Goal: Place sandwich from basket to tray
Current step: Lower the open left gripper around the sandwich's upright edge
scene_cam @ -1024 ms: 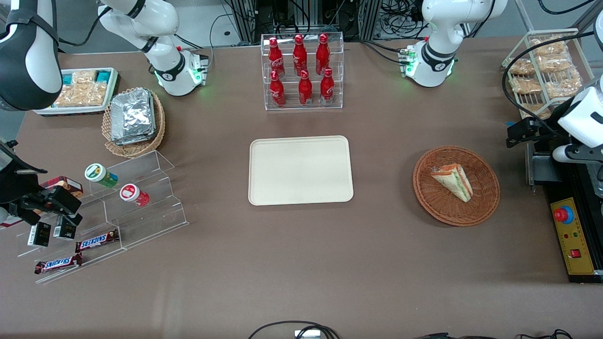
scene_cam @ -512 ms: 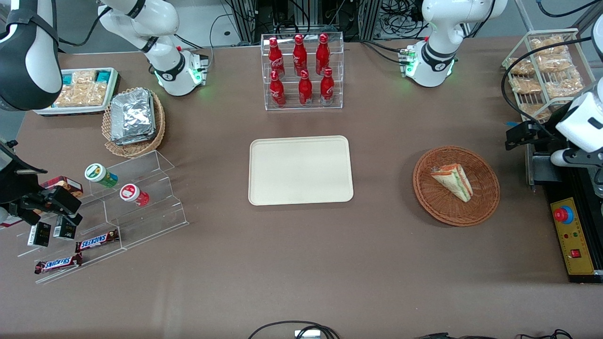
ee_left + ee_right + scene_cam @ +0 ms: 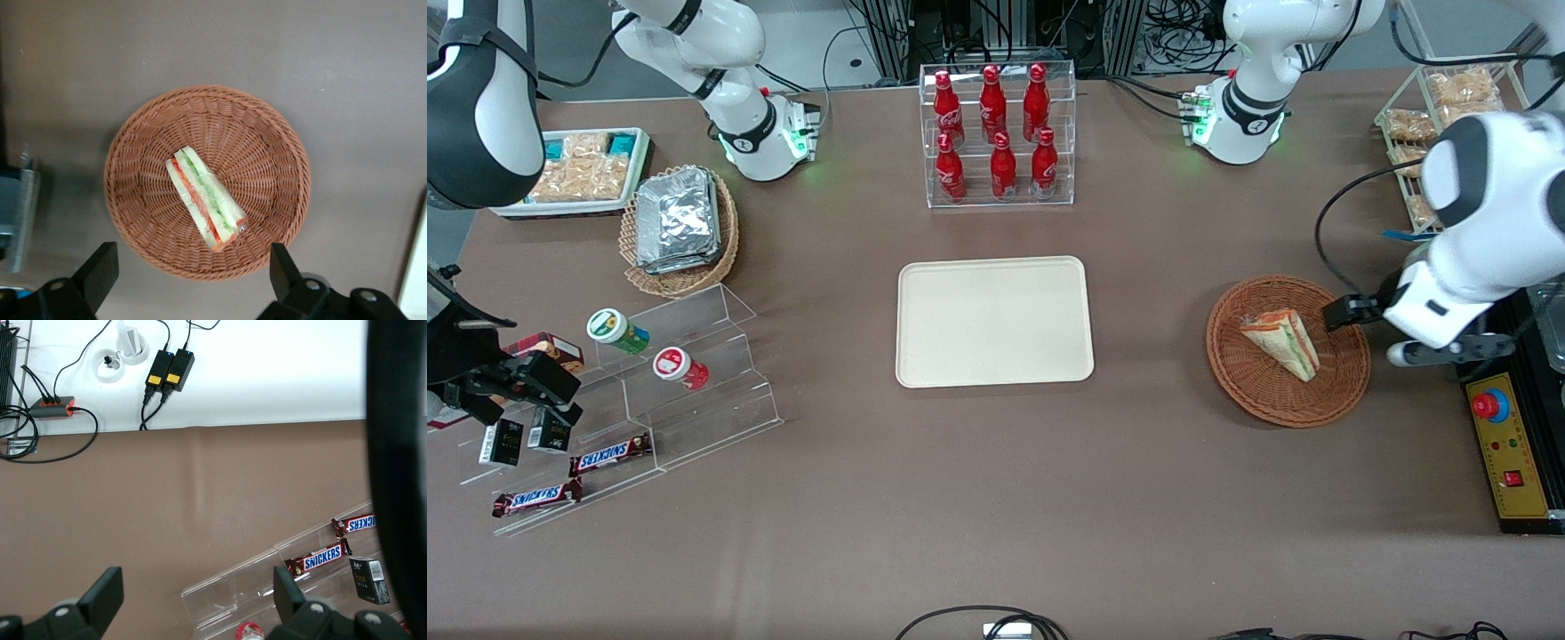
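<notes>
Sandwich first: it lies on its side in the middle of the round wicker basket, looking light, squashy and slick in its clear wrap. I'd pinch gently across the bread faces, mid-wedge. The gripper hangs above the basket's rim, fingers spread wide and empty. The tray sits bare, well apart.

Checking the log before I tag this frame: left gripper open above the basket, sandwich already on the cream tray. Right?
Not quite. The sandwich lies in the basket, not on the tray, which holds nothing; the left wrist view and the front view both show it. The rest stands: the gripper is open above the basket.
</notes>
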### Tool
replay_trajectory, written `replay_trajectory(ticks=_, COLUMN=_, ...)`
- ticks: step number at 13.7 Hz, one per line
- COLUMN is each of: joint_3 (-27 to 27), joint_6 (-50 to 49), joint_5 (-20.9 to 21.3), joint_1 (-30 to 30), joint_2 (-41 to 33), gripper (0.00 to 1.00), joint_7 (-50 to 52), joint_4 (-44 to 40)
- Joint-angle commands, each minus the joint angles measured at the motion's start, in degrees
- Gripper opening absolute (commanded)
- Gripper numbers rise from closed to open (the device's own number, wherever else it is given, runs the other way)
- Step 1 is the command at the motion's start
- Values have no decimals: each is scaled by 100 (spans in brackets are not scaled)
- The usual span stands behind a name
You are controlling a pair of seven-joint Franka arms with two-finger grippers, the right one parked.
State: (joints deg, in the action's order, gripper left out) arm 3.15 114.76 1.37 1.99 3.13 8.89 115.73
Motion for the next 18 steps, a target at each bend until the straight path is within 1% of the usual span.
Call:
replay_trajectory(ticks=1, joint_3=19, joint_6=817, joint_5=100, joint_1=-23, joint_2=-401, gripper=100, joint_7=743, joint_4=1002)
replay_trajectory(ticks=5, joint_3=37, joint_6=1285, joint_5=100, joint_1=-50, joint_2=-173, gripper=100, joint_7=1833, joint_4=1285)
replay_trajectory(ticks=9, joint_3=37, joint_6=2013, joint_5=100, joint_1=-50, joint_2=-50, gripper=100, joint_7=2283, joint_4=1794)
replay_trajectory(ticks=11, joint_3=37, joint_6=2348, joint_5=100, joint_1=-50, joint_2=56, gripper=100, joint_7=2336, joint_4=2005)
replay_trajectory(ticks=14, joint_3=37, joint_6=2761, joint_5=100, joint_1=-58, joint_2=345, gripper=100, joint_7=2740, joint_4=2111)
replay_trajectory(ticks=18, joint_3=37, joint_6=3464, joint_5=91, joint_1=-58, joint_2=636, gripper=100, joint_7=2793, joint_4=2401)
